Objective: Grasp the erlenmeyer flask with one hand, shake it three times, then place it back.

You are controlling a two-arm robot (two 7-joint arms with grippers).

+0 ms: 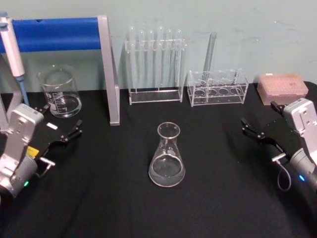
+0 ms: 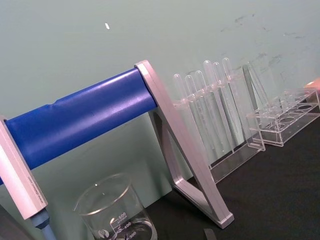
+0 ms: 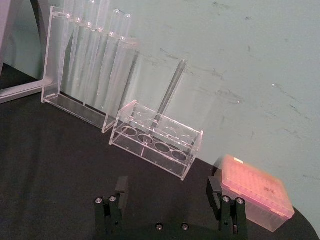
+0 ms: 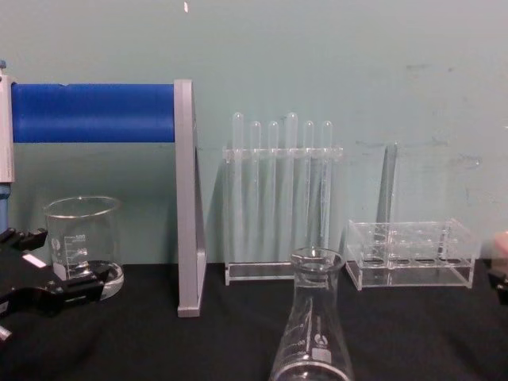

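Head view: the erlenmeyer flask (image 1: 167, 156) is standing upright at the centre of the table (image 1: 99, 198), untouched. Your left gripper (image 1: 63, 123) is hovering at 9 o'clock with its jaws apart, and your right gripper (image 1: 260, 119) at 3 o'clock.

Right wrist view: the right gripper (image 3: 167, 192) is gaping wide.

Chest view: the flask is sitting at 6 o'clock.

You are, I judge, only beginning the grasp. Next, one gripper needs to be closing around the neck.

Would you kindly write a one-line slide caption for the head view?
Glass flask stands upright and untouched between the open left gripper and the open right gripper.
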